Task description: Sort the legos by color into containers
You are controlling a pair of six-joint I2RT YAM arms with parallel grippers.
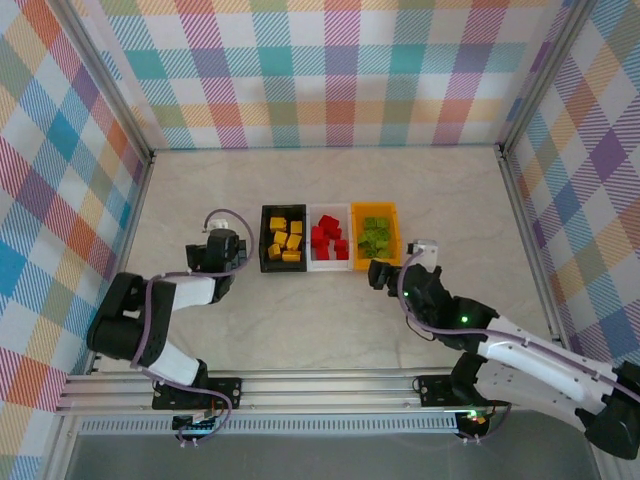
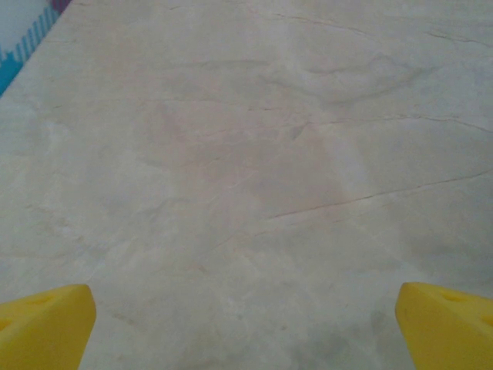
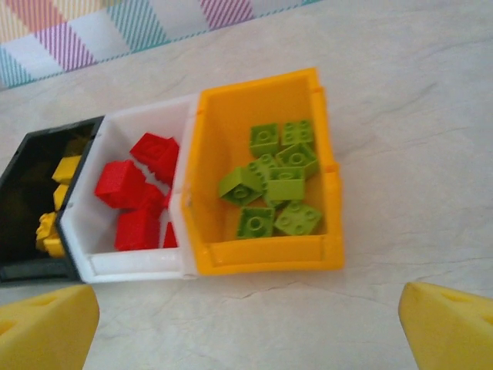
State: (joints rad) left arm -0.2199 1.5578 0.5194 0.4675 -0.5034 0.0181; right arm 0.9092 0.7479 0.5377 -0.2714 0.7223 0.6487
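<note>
Three bins stand side by side mid-table. The black bin holds several yellow-orange legos, the white bin holds red legos, and the orange-yellow bin holds lime green legos. In the right wrist view the green legos lie in the orange bin, the red legos in the white bin and the yellow ones in the black bin. My right gripper hangs open just in front of the orange bin, holding nothing. My left gripper is open and empty over bare table, left of the black bin.
The beige marble-pattern tabletop is enclosed by plaid walls at the back and both sides. An aluminium rail carries the arm bases along the near edge.
</note>
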